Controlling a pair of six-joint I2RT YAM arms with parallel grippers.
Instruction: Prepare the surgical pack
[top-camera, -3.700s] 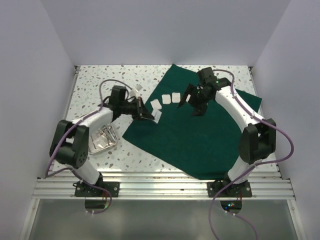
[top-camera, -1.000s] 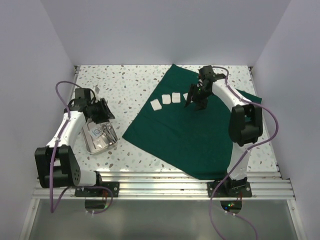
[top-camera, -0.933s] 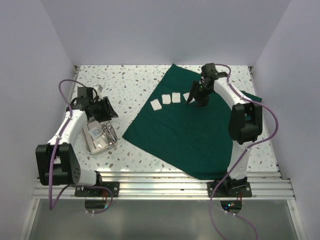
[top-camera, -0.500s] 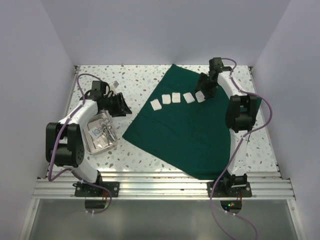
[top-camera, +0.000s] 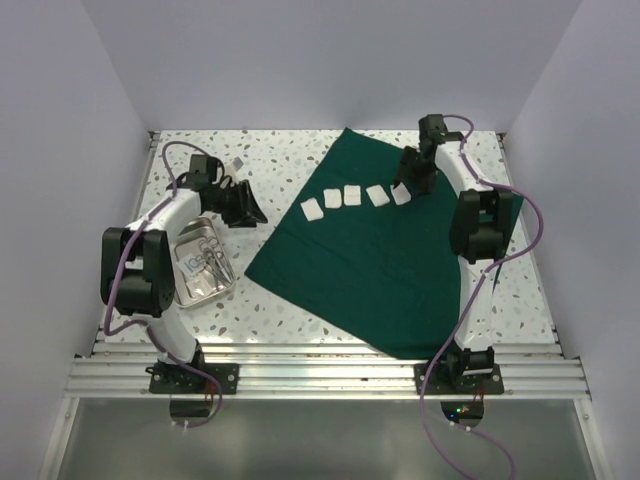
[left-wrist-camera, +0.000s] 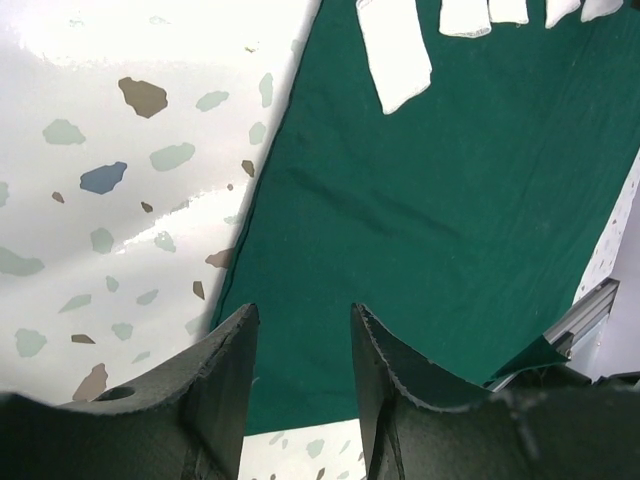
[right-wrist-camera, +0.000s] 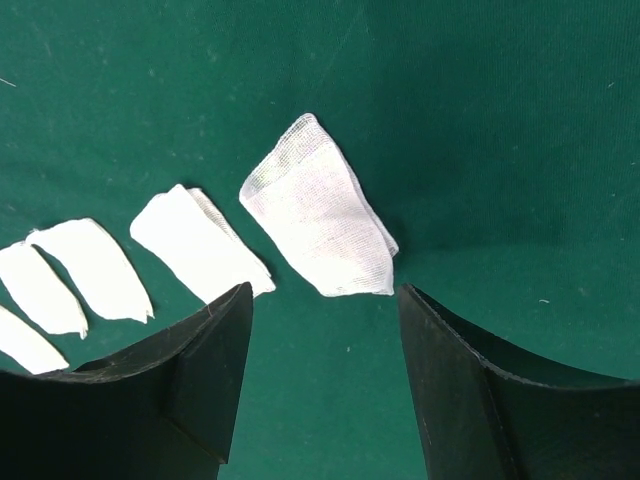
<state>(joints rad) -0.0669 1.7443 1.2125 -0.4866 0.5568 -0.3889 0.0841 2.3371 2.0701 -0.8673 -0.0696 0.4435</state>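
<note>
Cloth (top-camera: 380, 270) lies on worktop (top-camera: 270, 170), right side; five gauze squares (top-camera: 352, 194) in a row on its far part; tray (top-camera: 190, 286) to its left, tools (top-camera: 207, 262) inside.

Matt green cloth (top-camera: 380, 270), woven gauze (right-wrist-camera: 320, 235)

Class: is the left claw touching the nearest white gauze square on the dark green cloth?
Apart. Left wrist view: bare dark green cloth separates the left claw from the white gauze square.
</note>
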